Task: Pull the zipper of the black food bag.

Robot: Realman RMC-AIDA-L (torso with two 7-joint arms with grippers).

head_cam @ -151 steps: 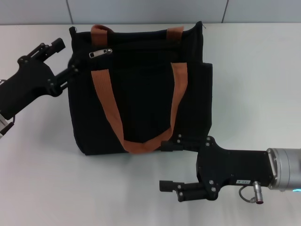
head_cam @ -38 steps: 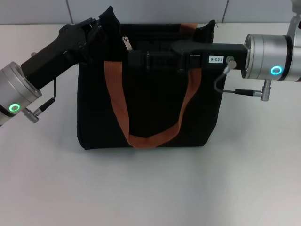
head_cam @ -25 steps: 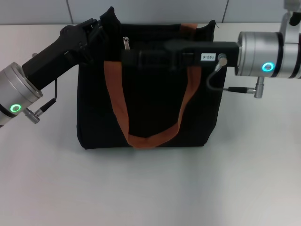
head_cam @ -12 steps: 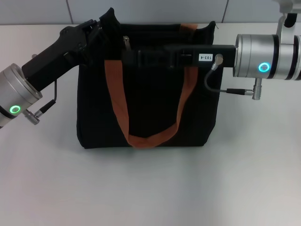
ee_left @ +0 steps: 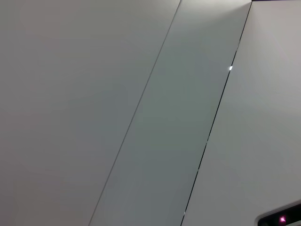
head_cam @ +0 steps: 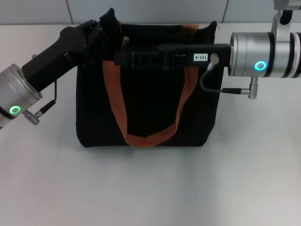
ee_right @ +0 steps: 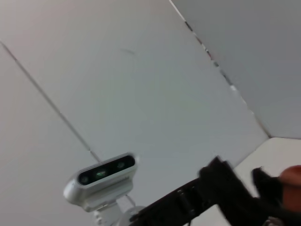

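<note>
The black food bag [head_cam: 146, 108] stands upright mid-table in the head view, with rust-orange handles [head_cam: 115, 101] hanging down its front. My left gripper [head_cam: 100, 29] is shut on the bag's upper left corner, which stands pulled up into a peak. The small silver zipper [head_cam: 125, 41] sticks up on the zip line just right of that corner. My right gripper [head_cam: 118, 56] reaches in level from the right across the bag's upper front, its tip just below the zipper. The right wrist view shows the left gripper [ee_right: 225, 188] and a bit of orange handle [ee_right: 291, 175].
White table [head_cam: 150, 188] lies all around the bag, with a grey panelled wall [head_cam: 150, 9] behind it. The left wrist view holds only wall panels [ee_left: 141, 117] and a corner of a camera unit. The right wrist view also catches a silver camera unit [ee_right: 101, 174].
My right gripper has risen from the bag's lower right to its upper front, ending under the zipper. The zipper pull has swung upright. The left gripper has closed on the corner and lifted it.
</note>
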